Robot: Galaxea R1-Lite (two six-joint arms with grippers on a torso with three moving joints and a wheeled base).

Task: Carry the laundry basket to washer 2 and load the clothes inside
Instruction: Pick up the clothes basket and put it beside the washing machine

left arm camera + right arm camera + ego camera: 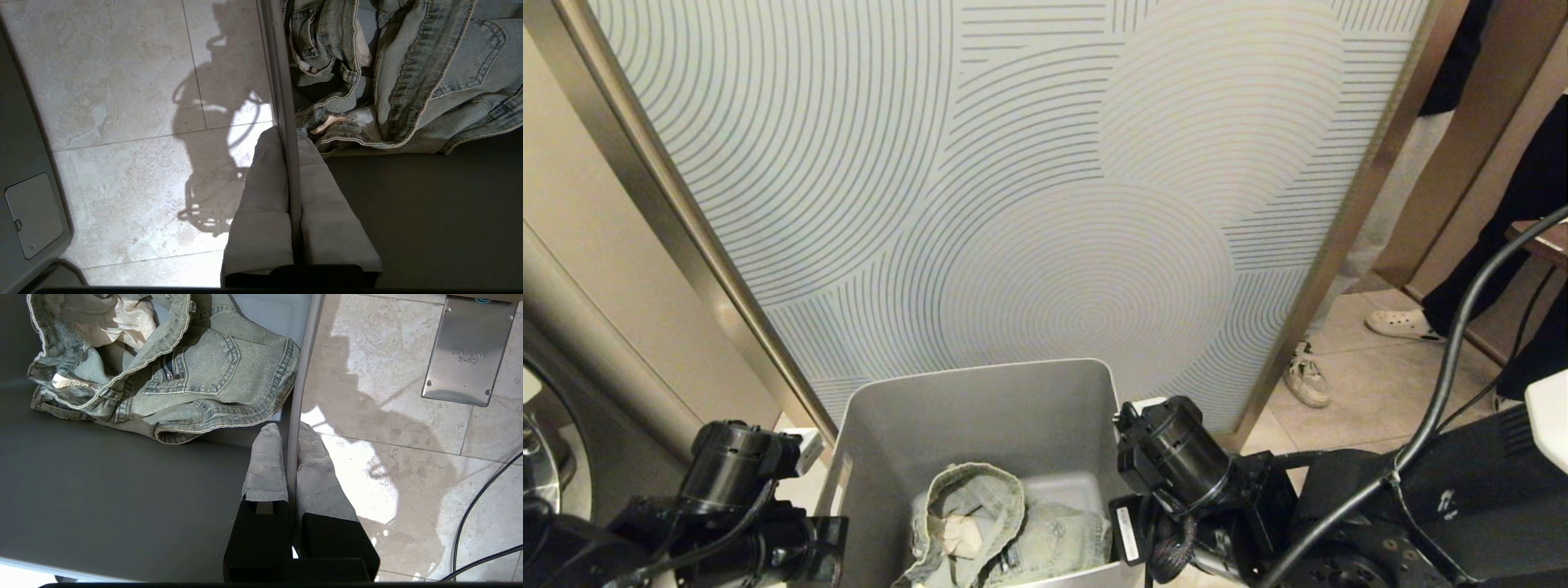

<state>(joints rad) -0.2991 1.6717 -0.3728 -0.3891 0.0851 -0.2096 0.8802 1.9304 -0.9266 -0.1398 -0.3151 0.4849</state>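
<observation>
The grey laundry basket (980, 408) sits low in the head view, between my two arms. The clothes (1005, 523), a faded denim bundle with a white inner patch, lie in it. My left gripper (288, 132) is shut on the basket's side wall (278, 61), one finger inside and one outside, with the clothes (408, 73) just beyond. My right gripper (291, 426) is shut on the opposite wall (308, 347) the same way, near the clothes (204, 375). A dark grey machine with a chrome ring (539, 474) shows at far left. Its label is out of view, so I cannot tell if it is washer 2.
A tall panel with a line pattern and a brass frame (1045, 204) stands right behind the basket. People's legs and shoes (1307, 376) are at the right on the tiled floor. A black cable (1445, 367) crosses over my right arm. A metal floor plate (470, 351) lies beside the basket.
</observation>
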